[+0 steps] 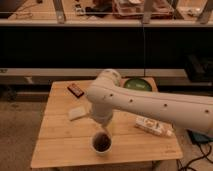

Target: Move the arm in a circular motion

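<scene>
A white cup [102, 143] with dark contents is set near the front edge of the wooden surface [60, 145]. A pale flat square pad [77, 113] is placed left of centre, and a small dark bar [76, 89] is placed behind it, towards the rear left corner. A green dish [139, 84] is located at the rear edge and is partly covered by the arm [150, 102]. A light-coloured packet [153, 127] is laid flat on the right side, below the arm's long segment.

The arm is extended from the right edge of the view, rising leftward across the surface to a bulbous elbow above the centre. From the elbow, a shorter section is directed downward and tapers to a slim tip. The claw [105, 131] is positioned at this tip, directly above the cup; contact with its rim cannot be determined. Whether the claw is open or closed cannot be told.

The surface is made of light slatted wood and stands on a speckled floor [20, 130]. A blue object [200, 137] with cables is seen on the floor at the right. A dark shelving unit [100, 22] is installed behind, with trays on its top level.
</scene>
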`<state>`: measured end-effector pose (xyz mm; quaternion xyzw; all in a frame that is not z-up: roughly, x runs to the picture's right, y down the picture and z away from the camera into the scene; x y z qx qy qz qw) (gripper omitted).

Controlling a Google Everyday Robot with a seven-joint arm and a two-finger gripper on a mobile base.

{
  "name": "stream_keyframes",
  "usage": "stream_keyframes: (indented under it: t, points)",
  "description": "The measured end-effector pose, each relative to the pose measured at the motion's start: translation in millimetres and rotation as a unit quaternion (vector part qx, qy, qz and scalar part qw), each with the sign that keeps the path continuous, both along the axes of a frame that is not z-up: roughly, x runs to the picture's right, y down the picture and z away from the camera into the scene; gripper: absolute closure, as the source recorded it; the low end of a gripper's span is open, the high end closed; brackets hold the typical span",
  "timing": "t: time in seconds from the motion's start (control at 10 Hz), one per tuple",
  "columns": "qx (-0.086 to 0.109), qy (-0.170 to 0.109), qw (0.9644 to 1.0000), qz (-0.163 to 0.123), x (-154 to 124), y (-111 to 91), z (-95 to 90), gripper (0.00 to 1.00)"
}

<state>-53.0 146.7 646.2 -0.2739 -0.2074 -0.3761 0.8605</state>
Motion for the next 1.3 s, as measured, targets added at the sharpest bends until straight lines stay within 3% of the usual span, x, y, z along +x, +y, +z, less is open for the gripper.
stream_keyframes:
  t: [0.2,0.3,0.5,0.6,0.9,1.1,1.3]
  points:
    - [0.01,-0.036,0.9993,-0.01,-35,-24,30.8,0.2]
    - [0.021,-0.045,0.9987,-0.015,-43,-48,52.0,0.2]
    - [0.041,-0.043,0.9981,-0.014,-35,-88,77.5,0.2]
    - [0.051,-0.031,0.9982,-0.007,-16,-114,89.5,0.2]
    - [0.068,0.013,0.9972,0.029,46,-164,104.2,0.2]
    - [0.071,0.043,0.9952,0.051,85,-177,108.4,0.2]
    - [0.062,0.096,0.9892,0.092,147,-171,103.7,0.2]
